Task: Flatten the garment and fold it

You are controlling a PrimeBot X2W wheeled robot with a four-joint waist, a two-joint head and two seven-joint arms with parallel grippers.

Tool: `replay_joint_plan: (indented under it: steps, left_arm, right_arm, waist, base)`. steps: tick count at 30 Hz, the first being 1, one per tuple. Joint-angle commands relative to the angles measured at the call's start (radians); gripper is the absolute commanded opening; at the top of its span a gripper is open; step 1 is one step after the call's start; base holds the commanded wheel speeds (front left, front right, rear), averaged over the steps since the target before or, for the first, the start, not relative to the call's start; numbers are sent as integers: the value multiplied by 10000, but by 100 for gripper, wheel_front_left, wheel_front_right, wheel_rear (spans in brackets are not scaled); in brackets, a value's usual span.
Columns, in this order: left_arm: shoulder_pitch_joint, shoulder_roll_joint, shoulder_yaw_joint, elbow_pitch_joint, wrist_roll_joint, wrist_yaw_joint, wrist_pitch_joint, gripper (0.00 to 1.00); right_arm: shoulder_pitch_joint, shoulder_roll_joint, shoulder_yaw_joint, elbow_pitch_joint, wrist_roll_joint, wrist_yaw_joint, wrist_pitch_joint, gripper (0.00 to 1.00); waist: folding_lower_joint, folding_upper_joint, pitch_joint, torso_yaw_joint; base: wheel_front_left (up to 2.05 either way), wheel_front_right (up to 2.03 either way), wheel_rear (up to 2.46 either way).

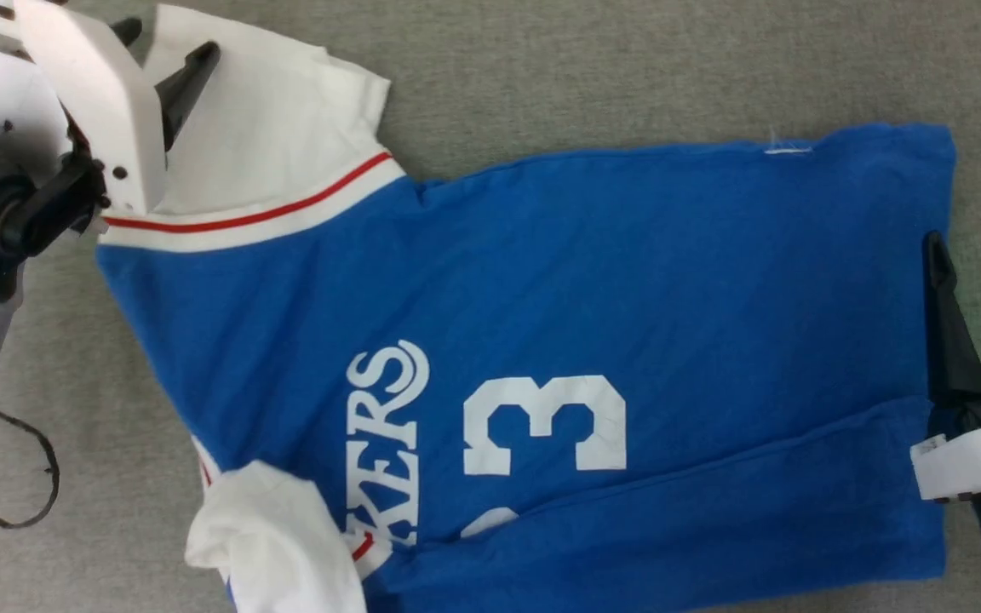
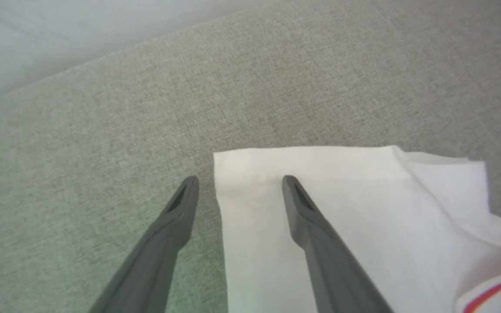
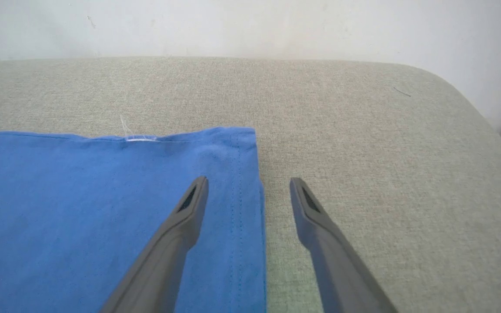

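Note:
The garment (image 1: 627, 281), a royal-blue jersey with white lettering and numerals, lies spread sideways with its hem to the right. Its near long edge is folded over onto the body. One white sleeve (image 1: 278, 128) with red trim lies flat at the upper left; the other sleeve (image 1: 278, 536) is crumpled at the lower left. My left gripper (image 1: 167, 47) is open at the upper sleeve's outer corner, and the sleeve (image 2: 363, 208) edge runs between its fingers (image 2: 240, 180). My right gripper (image 1: 980, 247) is open astride the hem's far corner, one finger over the blue cloth (image 3: 81, 208), the other over the bare surface (image 3: 249, 181).
The jersey rests on a grey-green fabric surface (image 1: 627, 68). A thin dark cord (image 1: 5, 477) loops on it at the lower left. Beyond the surface's far edge stands a pale wall (image 3: 250, 26), and the surface rounds off at a corner (image 3: 459, 91).

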Motion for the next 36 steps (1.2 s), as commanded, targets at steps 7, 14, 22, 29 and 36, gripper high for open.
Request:
replay_joint_plan:
  steps: [7,14,22,29,36]
  left_arm:
    - [187,-6,-46,358,-338,40,294,0]
    - [429,-5,-37,244,-264,12,-173,0]
    - [562,-23,-78,-38,-232,131,-280,0]
    - [486,-136,-122,-252,-246,290,-187,0]
    - [472,-165,-151,-303,-269,384,-130,0]
  right_arm:
    - [-139,-10,-96,-130,-30,-9,92,100]
    - [-878,-299,105,-564,-138,-9,628,100]
    - [-3337,-1595,-96,-379,705,-9,3064,100]
    - [-3990,-2153,-333,877,1400,-9,6225,100]
    - [-3784,-2083,-127,1250,1965,-9,7455,100]
  waist:
    - [-1,0,159,-174]
    - [-1,0,-234,33]
    - [-1,0,-390,176]
    - [-1,0,-87,345]
    - [-1,0,66,490]
  base:
    - [0,0,0]
    - [0,0,0]
    - [0,0,0]
    - [0,0,0]
    - [0,0,0]
